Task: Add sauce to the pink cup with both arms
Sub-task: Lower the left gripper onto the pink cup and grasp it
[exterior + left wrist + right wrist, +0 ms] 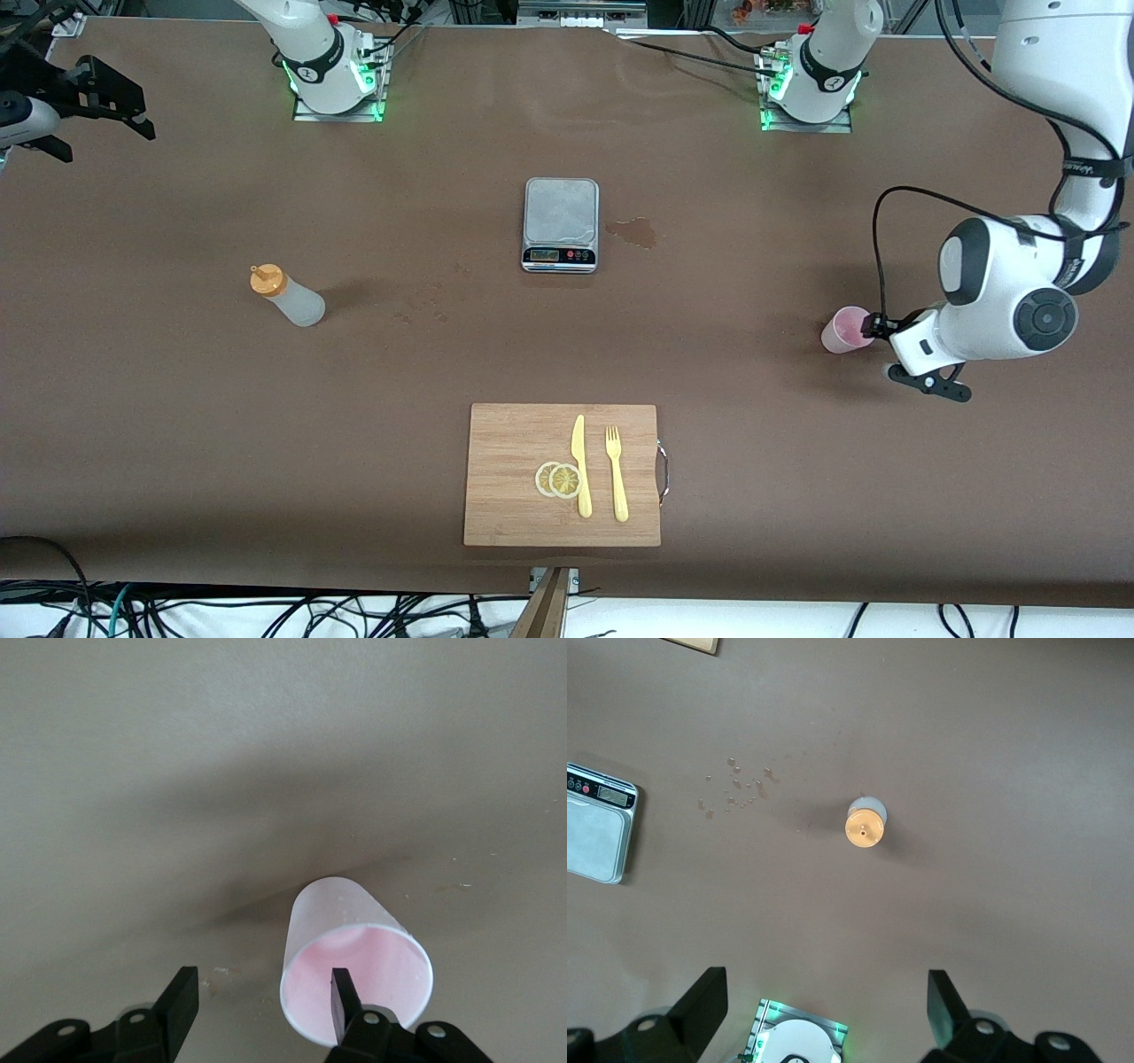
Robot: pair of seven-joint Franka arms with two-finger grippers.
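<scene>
Early stage: nothing poured. The frosted-white squeeze bottle with orange cap (pixel 288 297) stands ungripped on the brown tabletop (pixel 443 354), toward the right arm's end from the silver kitchen scale (pixel 561 223). Right hand (pixel 824 1010) hangs spread high above it. The small pale pink plastic cup (pixel 843 330) stands toward the left arm's end; the left wrist view shows the left hand (pixel 261 1010) spread, one finger inside the rim.

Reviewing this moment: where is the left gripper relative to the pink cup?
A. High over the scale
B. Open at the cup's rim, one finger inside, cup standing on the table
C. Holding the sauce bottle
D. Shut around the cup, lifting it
B: the left gripper is open, with one finger inside the rim of the pink cup, which stands on the table.
</scene>
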